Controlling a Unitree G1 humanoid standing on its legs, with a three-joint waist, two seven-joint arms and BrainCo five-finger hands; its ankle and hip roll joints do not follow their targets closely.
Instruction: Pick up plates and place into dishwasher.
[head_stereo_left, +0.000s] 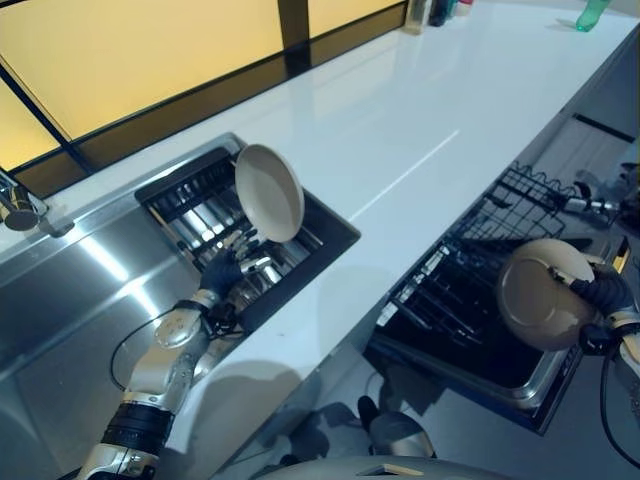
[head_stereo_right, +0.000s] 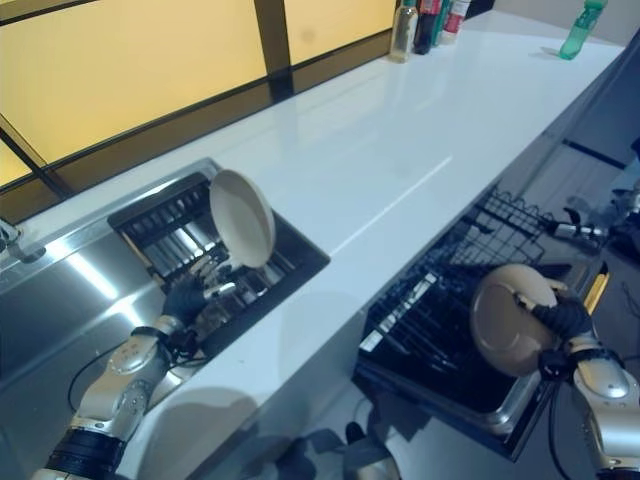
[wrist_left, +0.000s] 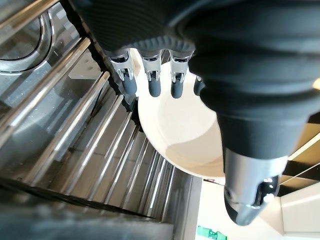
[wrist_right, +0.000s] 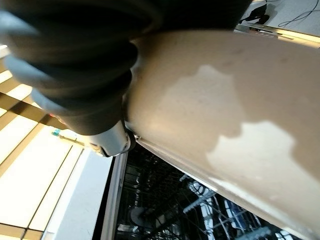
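Left hand (head_stereo_left: 222, 272) at the drying rack (head_stereo_left: 190, 205) sunk in the steel sink (head_stereo_left: 60, 300), fingers (wrist_left: 154, 85) straight and relaxed, tips just short of a cream plate (head_stereo_left: 269, 192) standing on edge among the rack bars. No grasp on it now; thumb apart from the rim. White counter (head_stereo_left: 420, 130) running between sink and dishwasher; bottles (head_stereo_right: 425, 22) and a green bottle (head_stereo_right: 578, 30) at its far end, well apart from the work.

Right hand (head_stereo_left: 600, 295) low at the right, clasped on a second cream plate (head_stereo_left: 540, 295), thumb curled over its face in the wrist view. Plate held tilted over the dishwasher's pulled-out lower rack (head_stereo_left: 470, 310), just above the wires and not yet seated.

Judged step: placing of the right-hand plate under way, left-hand plate left standing in the rack.

Next move calls for turning the held plate edge-down, aligning with a gap between tines, then release. On the left: drawing the open hand back, leaving the plate among the bars.
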